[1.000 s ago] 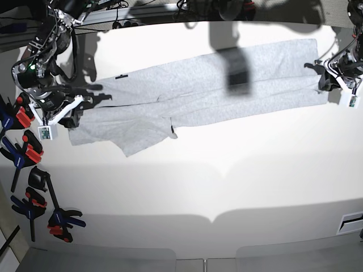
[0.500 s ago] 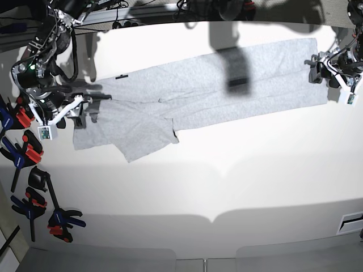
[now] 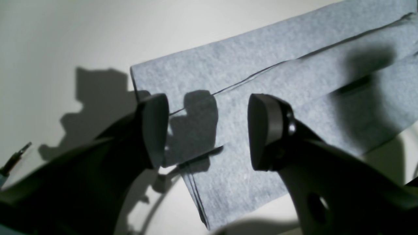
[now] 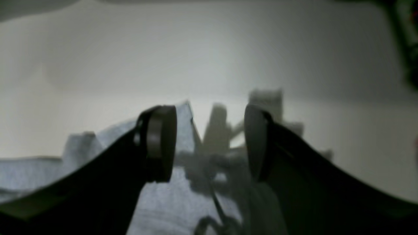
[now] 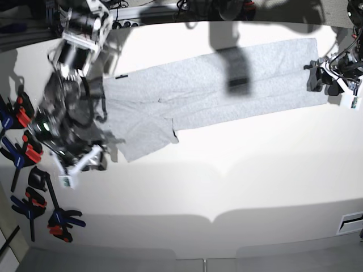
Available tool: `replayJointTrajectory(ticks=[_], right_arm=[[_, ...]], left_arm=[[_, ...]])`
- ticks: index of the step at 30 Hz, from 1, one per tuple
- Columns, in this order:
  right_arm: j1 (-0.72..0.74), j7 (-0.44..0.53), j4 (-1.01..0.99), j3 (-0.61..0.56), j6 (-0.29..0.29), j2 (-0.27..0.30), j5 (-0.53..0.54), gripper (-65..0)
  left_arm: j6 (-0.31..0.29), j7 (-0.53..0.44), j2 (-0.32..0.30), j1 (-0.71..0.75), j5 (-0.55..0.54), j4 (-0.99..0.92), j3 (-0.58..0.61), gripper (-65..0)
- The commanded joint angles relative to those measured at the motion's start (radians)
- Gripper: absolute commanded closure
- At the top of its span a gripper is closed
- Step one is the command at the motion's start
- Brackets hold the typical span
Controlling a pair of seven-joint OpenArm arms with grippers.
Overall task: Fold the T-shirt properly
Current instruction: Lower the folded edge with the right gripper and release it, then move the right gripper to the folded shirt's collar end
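Observation:
The light grey T-shirt (image 5: 210, 85) lies flat on the white table (image 5: 227, 181) as a long folded strip, plain side up, with a sleeve flap (image 5: 142, 139) jutting toward the front at its left end. My left gripper (image 5: 313, 76) hovers open at the strip's right end. In the left wrist view its fingers (image 3: 155, 130) straddle the layered corner of the T-shirt (image 3: 261, 75) without touching it, left gripper (image 3: 209, 130) empty. My right gripper (image 5: 97, 160) is open just off the left end. In the blurred right wrist view the right gripper (image 4: 209, 143) holds nothing, with the T-shirt (image 4: 163, 202) below it.
Several blue, red and black clamps (image 5: 25, 153) lie along the table's left edge, with more (image 5: 59, 220) near the front left. Cables and rig parts (image 5: 187, 7) line the back edge. A dark shadow (image 5: 236, 71) crosses the shirt. A white vent-like piece (image 5: 351, 222) sits at the right edge.
Both grippers have opened and let go of the shirt's ends. The right arm has swung toward the front, off the left end. The left gripper has hardly moved.

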Motion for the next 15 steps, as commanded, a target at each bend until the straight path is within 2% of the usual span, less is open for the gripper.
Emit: replayJointTrajectory(ticks=[1,4,8,15], right_arm=[[0.059,0.035,-0.051,-0.022,0.003,0.011,-0.01,-31.2],[0.14,0.072,-0.249,-0.096,-0.003,0.01,-0.069,-31.2],[0.183,0.194,-0.438,-0.174,-0.056,0.01,-0.134,-31.2],[0.18,0.208,-0.613,-0.294,-0.062,0.01,-0.143,-31.2]], left_arm=[[-0.003,-0.009,-0.019,-0.004,-0.011,0.015,-0.011,-35.5],[-0.003,0.0,-0.019,-0.004,-0.011,0.015,-0.011,-35.5],[-0.003,0.0,-0.019,-0.004,-0.011,0.015,-0.011,-35.5],[-0.003,0.0,-0.019,-0.004,-0.011,0.015,-0.011,-35.5]])
